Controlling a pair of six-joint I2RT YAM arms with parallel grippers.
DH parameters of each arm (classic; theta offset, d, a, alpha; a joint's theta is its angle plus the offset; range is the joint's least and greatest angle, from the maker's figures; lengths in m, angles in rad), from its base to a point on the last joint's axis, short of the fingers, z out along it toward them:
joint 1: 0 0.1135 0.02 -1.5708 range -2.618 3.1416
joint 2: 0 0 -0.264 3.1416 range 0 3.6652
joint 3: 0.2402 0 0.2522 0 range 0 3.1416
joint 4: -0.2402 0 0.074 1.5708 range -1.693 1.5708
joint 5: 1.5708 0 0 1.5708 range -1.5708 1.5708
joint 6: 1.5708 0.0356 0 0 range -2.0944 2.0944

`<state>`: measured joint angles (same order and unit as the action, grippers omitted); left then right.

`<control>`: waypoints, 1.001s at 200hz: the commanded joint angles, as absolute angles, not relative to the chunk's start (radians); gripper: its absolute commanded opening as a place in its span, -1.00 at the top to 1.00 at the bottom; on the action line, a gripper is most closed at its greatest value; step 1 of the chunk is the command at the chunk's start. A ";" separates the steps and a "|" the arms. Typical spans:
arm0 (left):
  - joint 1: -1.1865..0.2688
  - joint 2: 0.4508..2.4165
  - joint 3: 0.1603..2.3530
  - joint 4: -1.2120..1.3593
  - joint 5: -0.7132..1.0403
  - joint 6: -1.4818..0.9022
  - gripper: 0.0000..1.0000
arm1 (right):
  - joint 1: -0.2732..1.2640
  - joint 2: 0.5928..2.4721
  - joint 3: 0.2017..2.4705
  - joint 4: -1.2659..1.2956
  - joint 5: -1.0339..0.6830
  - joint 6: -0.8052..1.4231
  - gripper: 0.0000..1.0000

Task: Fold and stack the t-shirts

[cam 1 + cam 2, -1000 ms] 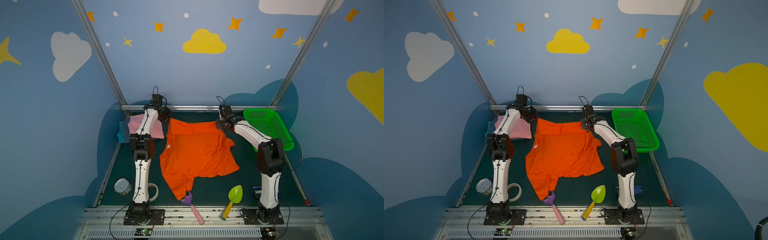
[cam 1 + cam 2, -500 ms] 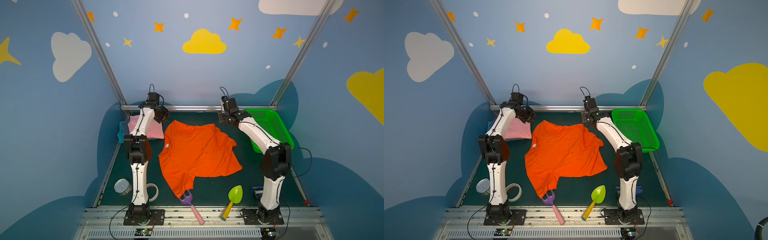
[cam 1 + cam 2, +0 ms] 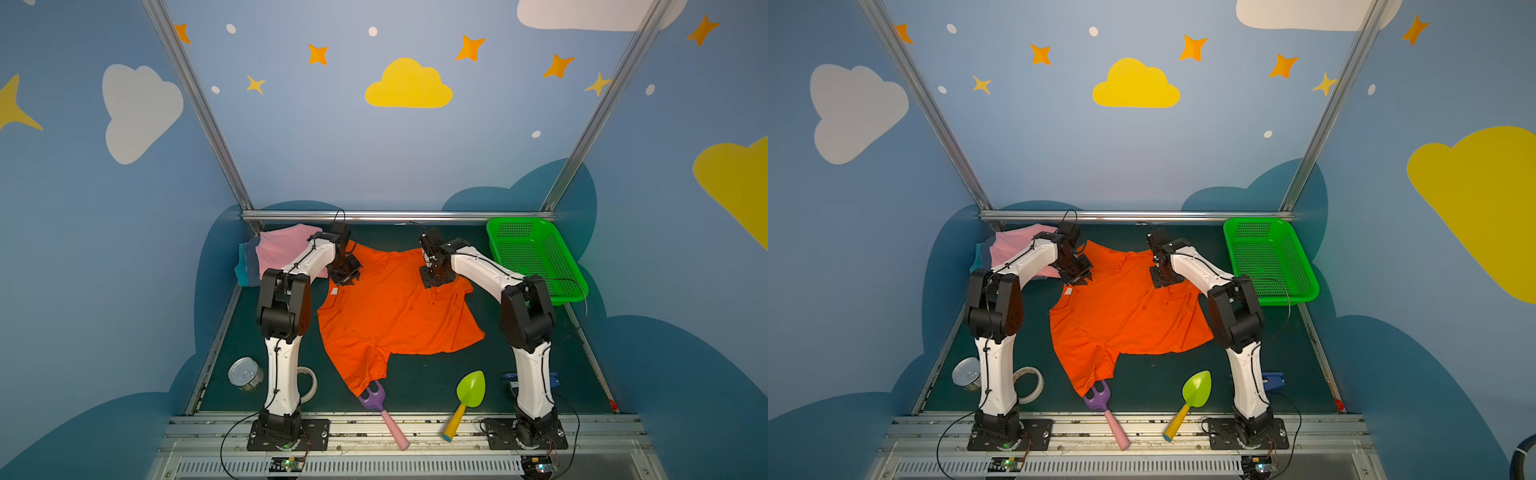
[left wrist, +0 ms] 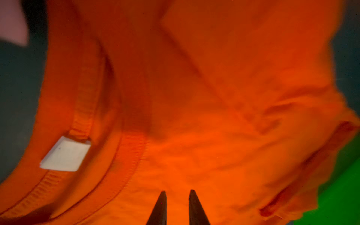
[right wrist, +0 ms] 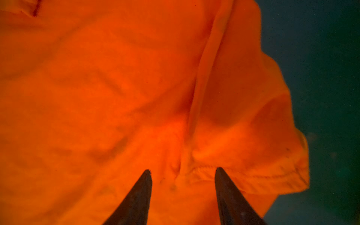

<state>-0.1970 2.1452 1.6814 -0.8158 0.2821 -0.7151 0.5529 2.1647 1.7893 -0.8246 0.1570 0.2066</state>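
Part done: the folded cloth t-shirts [image 3: 282,249], pink topmost, sit stacked well apart from the green perforated plastic basket [image 3: 569,296]. The bright orange short-sleeved t-shirt [image 3: 395,316] lies spread and unfolded on the tabletop [image 3: 415,386] beside that basket. The left claw [image 4: 177,191], narrowly parted, and the right claw [image 5: 183,169], wider, hang over orange cloth, gripping nothing.

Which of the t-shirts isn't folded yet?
The orange t-shirt: it lies spread open in the middle, sleeves out, while the pink t-shirt and the bluish ones under it are folded in a stack at the far left corner.
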 commanded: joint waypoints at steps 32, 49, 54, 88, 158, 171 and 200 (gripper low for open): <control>-0.186 2.096 1.521 -0.759 0.233 -0.721 0.58 | 0.518 2.263 1.845 -0.919 0.138 0.263 0.04; -0.180 2.126 1.516 -0.768 0.235 -0.718 0.60 | 0.500 2.276 1.848 -0.917 0.137 0.273 0.19; -0.178 2.132 1.516 -0.771 0.231 -0.716 0.61 | 0.495 2.280 1.847 -0.915 0.135 0.273 0.37; -0.162 2.141 1.495 -0.762 0.224 -0.721 0.63 | 0.453 2.304 1.935 -0.932 0.191 0.238 1.00; -0.131 2.138 1.467 -0.760 0.219 -0.728 0.65 | 0.288 2.421 2.436 -0.809 0.397 0.128 0.81; -0.130 2.137 1.471 -0.762 0.219 -0.728 0.66 | 0.280 2.408 2.438 -0.748 0.395 0.105 0.18; -0.132 2.125 1.470 -0.758 0.219 -0.732 0.65 | 0.285 2.337 2.394 -0.767 0.387 0.120 -0.16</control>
<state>-0.1482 2.0979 1.5085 -0.7364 0.3035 -0.7227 0.2554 2.4100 2.4340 -0.7826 0.3733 0.1291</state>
